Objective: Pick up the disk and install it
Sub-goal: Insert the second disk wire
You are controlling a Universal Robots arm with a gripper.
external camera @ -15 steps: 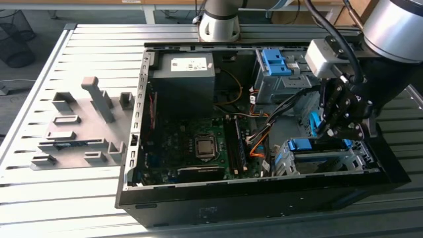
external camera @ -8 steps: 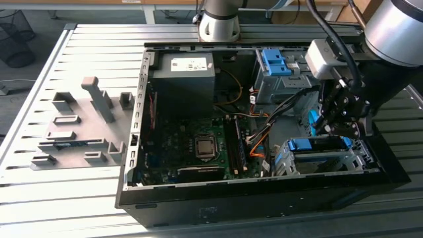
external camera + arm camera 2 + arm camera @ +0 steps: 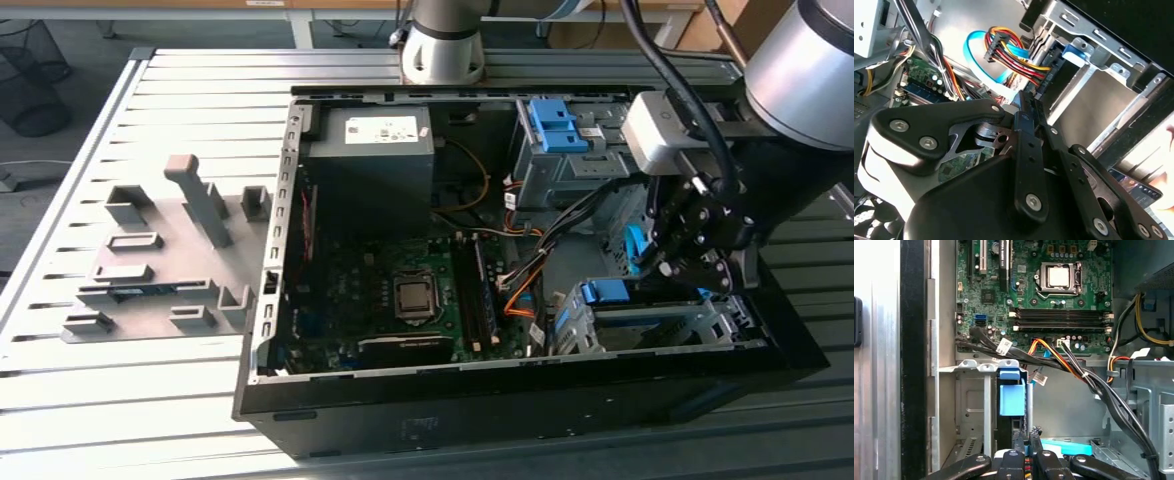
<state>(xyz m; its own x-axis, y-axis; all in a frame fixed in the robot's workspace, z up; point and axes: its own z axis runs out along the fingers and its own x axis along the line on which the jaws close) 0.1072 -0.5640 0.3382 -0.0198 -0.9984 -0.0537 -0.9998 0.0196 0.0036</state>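
the black two-finger gripper [image 3: 1027, 442] has its jaws clenched on the upper edge of the disk, a flat silver drive in a blue plastic frame [image 3: 1012, 399], standing upright in the grey metal drive cage [image 3: 970, 405]. risk: the bundle of black and orange cables [image 3: 1074, 367] just beside could snag, or the tilted disk may jam.

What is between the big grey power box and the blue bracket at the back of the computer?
In the exterior view, between the power supply and the blue bracket, there is an open gap of case floor crossed by an orange cable.
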